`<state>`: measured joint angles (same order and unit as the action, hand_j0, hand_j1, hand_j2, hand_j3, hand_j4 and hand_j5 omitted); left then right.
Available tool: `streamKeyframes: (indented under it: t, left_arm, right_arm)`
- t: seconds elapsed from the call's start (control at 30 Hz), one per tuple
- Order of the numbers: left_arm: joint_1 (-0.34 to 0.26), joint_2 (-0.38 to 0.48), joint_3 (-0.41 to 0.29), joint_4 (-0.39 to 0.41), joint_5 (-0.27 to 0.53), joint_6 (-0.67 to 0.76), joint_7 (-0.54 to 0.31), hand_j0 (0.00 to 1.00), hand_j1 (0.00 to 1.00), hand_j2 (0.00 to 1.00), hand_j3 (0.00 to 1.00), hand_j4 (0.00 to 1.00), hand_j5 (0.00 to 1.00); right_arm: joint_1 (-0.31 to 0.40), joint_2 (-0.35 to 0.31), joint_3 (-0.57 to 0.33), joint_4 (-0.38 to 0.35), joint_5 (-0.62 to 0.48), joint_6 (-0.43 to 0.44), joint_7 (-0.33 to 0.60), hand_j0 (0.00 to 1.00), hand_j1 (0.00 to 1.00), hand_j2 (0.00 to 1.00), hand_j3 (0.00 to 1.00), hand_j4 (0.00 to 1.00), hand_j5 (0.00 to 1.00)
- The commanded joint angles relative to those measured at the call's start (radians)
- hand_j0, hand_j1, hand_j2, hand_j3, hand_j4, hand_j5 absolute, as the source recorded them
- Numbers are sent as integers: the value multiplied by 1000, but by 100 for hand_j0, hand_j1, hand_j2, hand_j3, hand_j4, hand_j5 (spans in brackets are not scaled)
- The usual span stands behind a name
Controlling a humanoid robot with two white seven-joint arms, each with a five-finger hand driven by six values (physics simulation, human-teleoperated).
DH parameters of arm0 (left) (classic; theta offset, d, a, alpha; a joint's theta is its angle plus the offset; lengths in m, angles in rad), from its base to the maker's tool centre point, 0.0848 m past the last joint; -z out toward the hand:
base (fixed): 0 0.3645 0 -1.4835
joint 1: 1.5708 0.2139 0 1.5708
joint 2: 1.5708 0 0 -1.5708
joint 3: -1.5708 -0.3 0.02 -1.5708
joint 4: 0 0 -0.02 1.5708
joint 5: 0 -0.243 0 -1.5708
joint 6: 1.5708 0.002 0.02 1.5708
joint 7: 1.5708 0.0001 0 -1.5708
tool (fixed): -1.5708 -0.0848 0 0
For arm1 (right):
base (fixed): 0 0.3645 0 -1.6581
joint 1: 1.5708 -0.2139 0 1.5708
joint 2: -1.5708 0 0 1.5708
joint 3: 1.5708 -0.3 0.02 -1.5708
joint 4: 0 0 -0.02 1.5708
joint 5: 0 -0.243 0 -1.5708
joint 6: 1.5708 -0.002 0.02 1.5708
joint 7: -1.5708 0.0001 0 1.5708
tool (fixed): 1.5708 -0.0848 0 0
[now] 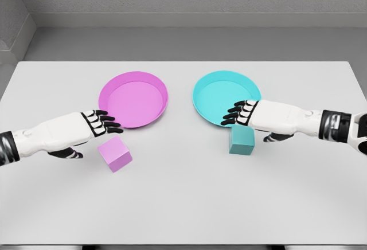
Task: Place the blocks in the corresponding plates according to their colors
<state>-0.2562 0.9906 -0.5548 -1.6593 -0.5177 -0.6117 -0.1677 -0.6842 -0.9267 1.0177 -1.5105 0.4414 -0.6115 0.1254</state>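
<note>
Pink block (114, 153) on the white surface (183, 204), left of centre, toward the near edge; turned corner-on to the near edge, no long axis to speak of. Teal block (241, 140) right of centre, sat squarer to the near edge, its top partly covered by the right hand (243, 114). Pink plate (133, 99) and teal plate (226, 97) side by side toward the far edge, apart, each just behind the block of its colour. Left hand (97, 125) reached in from the left edge, palm down, forearm almost level, black-tipped fingers (109, 125) loosely extended and holding nothing, tips at the near rim of the pink plate, just above and left of the pink block. Right hand mirrored from the right edge, fingers likewise loosely extended over the teal plate's near rim, gripping nothing, thumb hanging below. Contact between right hand and teal block impossible to tell. Both arms cut off at the picture's sides.
</note>
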Motion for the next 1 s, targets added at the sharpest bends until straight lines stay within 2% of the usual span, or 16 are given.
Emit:
streamKeyframes:
  t: [0.0,0.23,0.5,0.6,0.7,0.87,0.97]
  left_arm:
    - [0,-4,0,-4,1,1,0,100,100,100,100,100,100]
    - [-9,-21,-36,-2,1,1,-13,100,100,100,100,100,100]
    - [-12,-49,-43,9,-7,1,-15,100,100,100,100,100,100]
    - [-14,-63,-45,15,-11,1,-16,100,100,100,100,100,100]
    - [-57,-78,-93,39,-18,1,-19,100,100,100,100,100,100]
    - [-58,-90,-108,49,-19,1,-19,100,100,100,100,100,100]
    - [-58,-90,-123,49,-18,1,-19,100,100,100,100,100,100]
  right_arm:
    - [0,12,2,21,5,1,-1,100,100,100,100,100,100]
    - [3,49,24,78,30,1,0,100,100,100,100,100,100]
    - [-37,51,21,78,30,1,59,100,100,100,100,100,100]
    - [-46,51,22,82,30,1,111,100,100,100,100,100,100]
    - [-49,55,24,82,31,1,134,100,100,100,100,100,100]
    - [-55,74,44,84,37,1,135,100,100,100,100,100,100]
    - [-63,88,51,122,48,1,135,100,100,100,100,100,100]
